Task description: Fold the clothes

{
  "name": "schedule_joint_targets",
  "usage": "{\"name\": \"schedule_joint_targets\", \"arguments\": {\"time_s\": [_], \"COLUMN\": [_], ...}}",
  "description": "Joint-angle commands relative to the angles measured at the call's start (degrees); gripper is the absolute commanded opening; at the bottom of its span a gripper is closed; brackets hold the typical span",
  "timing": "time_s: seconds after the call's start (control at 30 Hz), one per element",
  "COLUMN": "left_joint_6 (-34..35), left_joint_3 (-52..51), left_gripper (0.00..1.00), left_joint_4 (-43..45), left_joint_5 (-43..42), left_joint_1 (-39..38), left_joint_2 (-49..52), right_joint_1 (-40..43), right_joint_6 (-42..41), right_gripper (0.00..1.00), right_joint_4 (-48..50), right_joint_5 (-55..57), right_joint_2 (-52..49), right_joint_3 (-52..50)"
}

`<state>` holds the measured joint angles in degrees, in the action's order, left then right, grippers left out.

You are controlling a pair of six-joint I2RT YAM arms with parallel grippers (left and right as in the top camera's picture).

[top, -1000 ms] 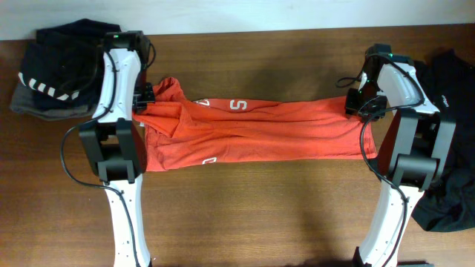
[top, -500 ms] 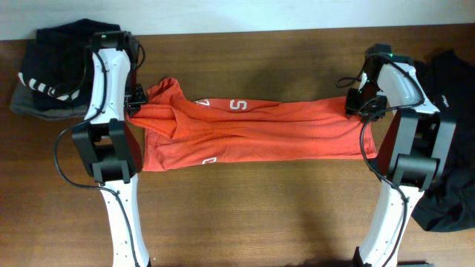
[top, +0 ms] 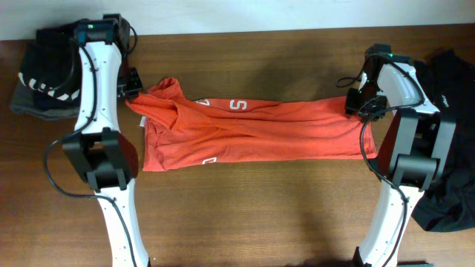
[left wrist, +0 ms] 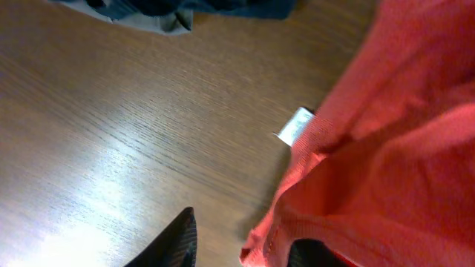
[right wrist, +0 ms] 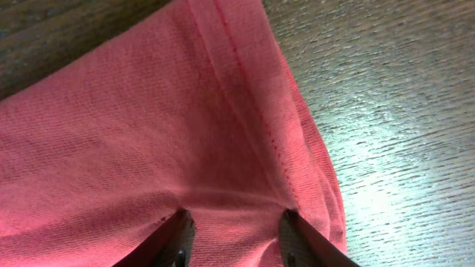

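The orange-red T-shirt (top: pixel 260 130) lies stretched across the table, with white lettering showing near its top edge. My left gripper (top: pixel 132 90) is at the shirt's upper left corner. In the left wrist view its fingers (left wrist: pixel 245 231) stand apart. Bare wood shows beside one finger, and the shirt's edge (left wrist: pixel 386 148) with a white label (left wrist: pixel 295 124) drapes over the other. My right gripper (top: pixel 358 104) is at the shirt's right end. In the right wrist view (right wrist: pixel 232 216) its fingers stand apart on puckered fabric of the shirt (right wrist: pixel 148 111) beside a stitched hem.
A dark folded pile with white stripes (top: pixel 44 85) sits at the back left, close to my left arm; its edge shows in the left wrist view (left wrist: pixel 171 9). A loose black garment (top: pixel 453 81) lies at the right edge behind my right arm. Bare wooden table (top: pixel 260 215) lies in front.
My left gripper has moved back and to the left, drawing the shirt's upper left corner out with it. The right arm has not moved.
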<state>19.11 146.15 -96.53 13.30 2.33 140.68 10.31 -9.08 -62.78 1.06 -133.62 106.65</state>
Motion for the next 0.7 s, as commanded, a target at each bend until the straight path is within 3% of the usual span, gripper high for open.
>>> {"name": "schedule_joint_targets", "arguments": {"time_s": [0.0, 0.13, 0.33, 0.5, 0.67], "left_joint_6": [0.1, 0.1, -0.1, 0.0, -0.1], "left_joint_3": [1.4, 1.3, 1.3, 1.3, 1.1], "left_gripper": [0.48, 0.62, 0.70, 0.69, 0.53], "left_joint_4": [-0.2, -0.2, -0.2, 0.6, 5.6], "left_joint_5": [-2.0, -1.9, -1.9, -2.0, -8.9], "left_joint_1": [-1.8, -3.8, -4.4, -4.4, -4.6], "left_joint_2": [-3.5, -3.5, -3.5, -3.5, -1.9], "right_joint_1": [0.5, 0.5, 0.5, 0.5, 0.5], "right_joint_6": [-0.4, -0.4, -0.4, -0.4, -0.4], "right_gripper": [0.43, 0.43, 0.43, 0.43, 0.43], "right_joint_4": [1.7, 1.7, 2.0, 2.3, 3.0], "right_joint_5": [-0.8, -0.8, -0.8, -0.9, -0.9], "right_joint_2": [-1.8, -1.8, -1.8, -1.8, -1.8], "right_joint_3": [-1.7, -1.7, -1.7, -1.7, -1.7]}}
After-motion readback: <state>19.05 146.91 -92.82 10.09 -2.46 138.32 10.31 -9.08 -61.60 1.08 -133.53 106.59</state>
